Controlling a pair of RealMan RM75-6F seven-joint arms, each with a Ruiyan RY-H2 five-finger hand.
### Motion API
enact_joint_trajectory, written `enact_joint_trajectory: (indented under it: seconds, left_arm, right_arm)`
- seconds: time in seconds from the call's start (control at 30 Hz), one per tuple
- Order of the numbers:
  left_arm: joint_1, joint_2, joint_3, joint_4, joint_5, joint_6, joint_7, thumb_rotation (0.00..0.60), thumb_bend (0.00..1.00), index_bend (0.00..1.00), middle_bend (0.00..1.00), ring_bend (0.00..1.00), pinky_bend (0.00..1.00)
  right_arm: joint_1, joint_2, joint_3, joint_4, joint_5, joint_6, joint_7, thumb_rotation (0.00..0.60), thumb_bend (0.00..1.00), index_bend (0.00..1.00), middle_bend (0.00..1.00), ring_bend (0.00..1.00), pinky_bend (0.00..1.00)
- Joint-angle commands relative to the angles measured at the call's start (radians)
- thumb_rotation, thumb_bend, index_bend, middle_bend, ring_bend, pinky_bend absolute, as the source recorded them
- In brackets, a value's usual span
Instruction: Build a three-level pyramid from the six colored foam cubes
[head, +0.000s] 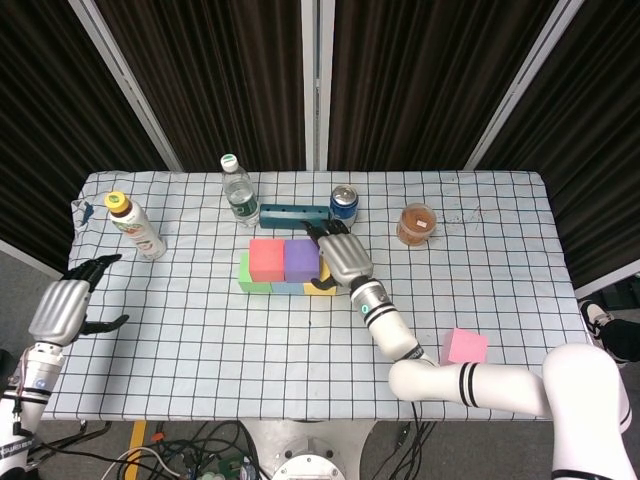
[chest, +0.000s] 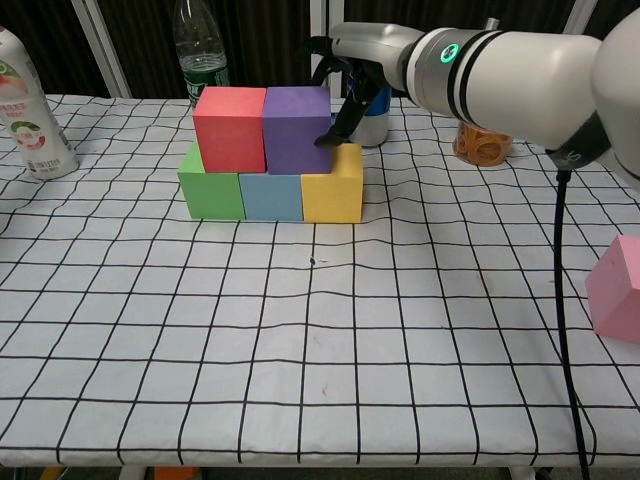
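Five foam cubes are sitting stacked near the middle of the checkered table (head: 200, 330): a green cube (chest: 211, 182), a blue cube (chest: 272, 196) and a yellow cube (chest: 333, 186) are forming the bottom row, touching side by side. A red cube (chest: 230, 128) and a purple cube (chest: 296, 128) are resting on top of them, pressed together. One pink cube (chest: 616, 287) is lying alone, well apart, at the right edge of the chest view. The right hand (chest: 352, 62) is hovering at the purple cube's right side, fingers spread, with a dark fingertip (chest: 326, 140) touching that cube's lower right corner; it is gripping nothing. The left hand (head: 68, 305) is hanging at the left edge of the head view, off the table, fingers apart and holding nothing. Behind the stack, toward the top of the frame, a clear water bottle (head: 236, 188), a blue can (head: 344, 202), a teal box (head: 292, 214) and a brown-filled cup (head: 416, 222) are standing. A yellow-capped drink bottle (head: 135, 226) is standing at the upper left.
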Motion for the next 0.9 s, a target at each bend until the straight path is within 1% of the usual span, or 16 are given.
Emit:
enact_joint_trajectory:
  seconds: [0.03, 0.1, 0.2, 0.27, 0.4, 0.47, 0.53, 0.67, 0.8, 0.9]
  left_arm:
    - [0.003, 0.003, -0.002, 0.001, -0.003, 0.005, 0.0, 0.6, 0.12, 0.14, 0.16, 0.16, 0.25]
    - [0.006, 0.004, -0.004, 0.002, -0.006, 0.011, -0.002, 0.6, 0.12, 0.14, 0.16, 0.16, 0.25]
    - [0.012, 0.001, -0.01, 0.009, -0.009, 0.024, -0.009, 0.6, 0.12, 0.14, 0.16, 0.16, 0.25]
    - [0.013, -0.001, -0.013, 0.016, -0.014, 0.028, -0.012, 0.6, 0.12, 0.14, 0.16, 0.16, 0.25]
    - [0.015, -0.004, -0.015, 0.02, -0.018, 0.029, -0.009, 0.6, 0.12, 0.14, 0.16, 0.16, 0.25]
    - [0.014, -0.006, -0.017, 0.019, -0.023, 0.025, -0.005, 0.6, 0.12, 0.14, 0.16, 0.16, 0.24]
    - [0.01, -0.008, -0.019, 0.02, -0.03, 0.016, -0.001, 0.6, 0.12, 0.14, 0.16, 0.17, 0.24]
    - [0.0, -0.012, -0.025, 0.02, -0.043, -0.001, 0.005, 0.6, 0.12, 0.14, 0.16, 0.16, 0.24]
    - [-0.011, -0.017, -0.03, 0.017, -0.055, -0.017, 0.019, 0.6, 0.12, 0.14, 0.16, 0.16, 0.24]
    - [-0.02, -0.017, -0.034, 0.013, -0.062, -0.032, 0.028, 0.6, 0.12, 0.14, 0.16, 0.16, 0.24]
  right_arm:
    - [-0.031, 0.062, -0.003, -0.075, -0.039, 0.027, 0.011, 0.6, 0.15, 0.0, 0.11, 0.0, 0.0]
    - [-0.061, 0.116, -0.006, -0.135, -0.068, 0.052, 0.021, 0.6, 0.16, 0.0, 0.1, 0.0, 0.0]
    - [-0.128, 0.222, -0.016, -0.243, -0.123, 0.097, 0.054, 0.6, 0.16, 0.0, 0.1, 0.0, 0.0]
    - [-0.186, 0.302, -0.035, -0.315, -0.166, 0.12, 0.087, 0.6, 0.16, 0.0, 0.12, 0.0, 0.0]
    - [-0.305, 0.443, -0.095, -0.424, -0.253, 0.138, 0.174, 0.6, 0.16, 0.0, 0.15, 0.0, 0.0]
    - [-0.373, 0.51, -0.13, -0.463, -0.304, 0.139, 0.242, 0.6, 0.16, 0.0, 0.16, 0.0, 0.0]
    - [-0.439, 0.562, -0.167, -0.484, -0.368, 0.146, 0.315, 0.6, 0.16, 0.0, 0.17, 0.0, 0.0]
    - [-0.554, 0.621, -0.239, -0.484, -0.499, 0.172, 0.439, 0.6, 0.14, 0.0, 0.18, 0.0, 0.0]
    - [-0.651, 0.649, -0.31, -0.461, -0.628, 0.21, 0.534, 0.6, 0.1, 0.0, 0.19, 0.0, 0.0]
    - [-0.71, 0.635, -0.347, -0.413, -0.701, 0.254, 0.573, 0.6, 0.08, 0.0, 0.2, 0.0, 0.0]
